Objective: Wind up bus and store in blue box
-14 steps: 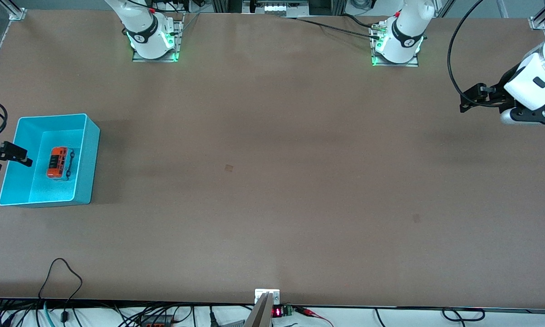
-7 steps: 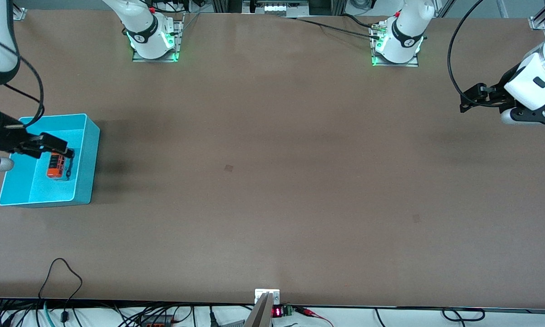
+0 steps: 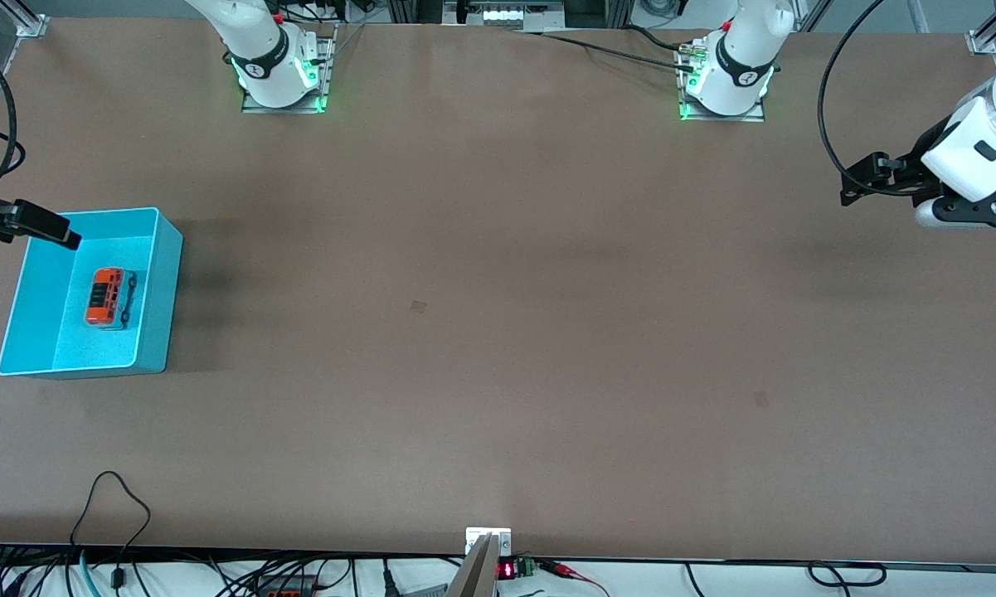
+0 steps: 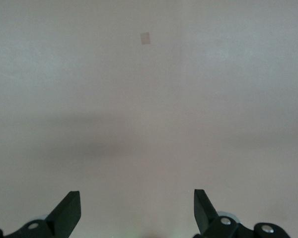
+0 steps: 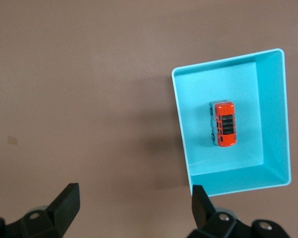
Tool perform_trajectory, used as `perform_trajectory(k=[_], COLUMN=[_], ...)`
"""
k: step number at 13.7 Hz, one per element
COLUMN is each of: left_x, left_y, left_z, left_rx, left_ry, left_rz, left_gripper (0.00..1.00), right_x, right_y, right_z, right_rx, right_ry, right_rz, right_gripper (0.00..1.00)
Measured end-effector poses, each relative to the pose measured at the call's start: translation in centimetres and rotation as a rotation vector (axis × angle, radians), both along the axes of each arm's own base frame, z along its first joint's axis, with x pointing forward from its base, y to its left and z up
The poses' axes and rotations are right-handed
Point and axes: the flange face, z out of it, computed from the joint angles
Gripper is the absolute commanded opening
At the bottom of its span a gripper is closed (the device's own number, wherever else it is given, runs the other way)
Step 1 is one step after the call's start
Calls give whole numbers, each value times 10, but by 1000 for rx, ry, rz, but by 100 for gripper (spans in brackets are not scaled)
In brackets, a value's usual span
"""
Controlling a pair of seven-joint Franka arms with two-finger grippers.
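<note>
Half a second ago the right gripper (image 3: pixel 50 230) was in the air above the blue box (image 3: pixel 156 282), right over the bus (image 3: pixel 106 297); now it has drawn back and up, to about ten o'clock of the bus, over the box's corner toward the robots' bases; the bus did not move with it. The orange bus rests alone on the speckled floor of the box, near the middle, touching no wall; so I judge the storing is done and the arm is only withdrawing; whether the spring was wound I cannot tell.

In the right wrist view the fingers (image 5: pixel 67 198) stand wide apart and hold nothing, and the camera looks down on box and bus from above.

At the left arm's end of the desk (image 3: pixel 498 332), near three o'clock of the front view, the left gripper (image 3: pixel 858 184) waits in the air, turned toward the middle of the desk; its fingers (image 4: pixel 69 208) are apart too, with only bare desk below.
</note>
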Motion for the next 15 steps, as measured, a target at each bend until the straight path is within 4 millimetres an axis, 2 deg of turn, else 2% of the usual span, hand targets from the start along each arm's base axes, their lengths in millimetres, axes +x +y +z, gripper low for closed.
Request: perform_trajectory(k=[5,8,11,15], left_x=[0,0,0,0], left_y=[0,0,0,0], left_z=[0,0,0,0], left_rx=[0,0,0,0], left_ry=[0,0,0,0], left_rz=[0,0,0,0], left_gripper=[100,100,100,100], right_x=[-33,-49,-56,-59], right_y=[11,20,20,20], right_z=[-2,9,18,15], right_rx=[-38,-48,-47,-44], right_ry=[-21,-41,-49,-29], right_rz=[37,58,58,57], right_gripper=[100,100,100,100])
